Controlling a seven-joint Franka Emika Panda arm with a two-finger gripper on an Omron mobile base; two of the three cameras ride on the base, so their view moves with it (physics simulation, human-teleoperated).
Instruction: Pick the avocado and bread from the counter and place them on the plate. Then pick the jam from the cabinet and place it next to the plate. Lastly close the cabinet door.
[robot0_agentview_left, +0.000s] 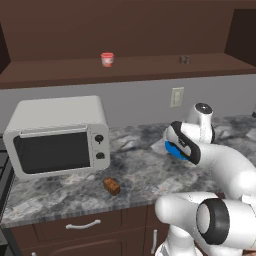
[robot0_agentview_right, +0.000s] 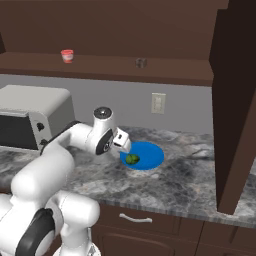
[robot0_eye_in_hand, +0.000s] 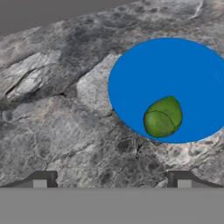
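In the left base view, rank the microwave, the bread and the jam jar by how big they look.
1. microwave, by far the largest.
2. and 3. bread and jam look alike; the jam sits farther back on the cabinet shelf, so their order is unsure.

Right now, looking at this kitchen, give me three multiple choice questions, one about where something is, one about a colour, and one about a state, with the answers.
1. Where is the avocado?
A. On the plate
B. In the toaster oven
C. On the cabinet shelf

2. What colour is the lid of the jam jar?
A. Blue
B. Red
C. Green

3. How do the jaws of the end effector stand?
A. Shut on the bread
B. Shut on nothing
C. Open, holding nothing

Answers:
1 A: the green ball rests on the blue disc, near its edge.
2 B: the jar on the shelf has a red top.
3 C: the fingertips stand wide apart over bare counter, and the loaf lies on the worktop in front of the oven.
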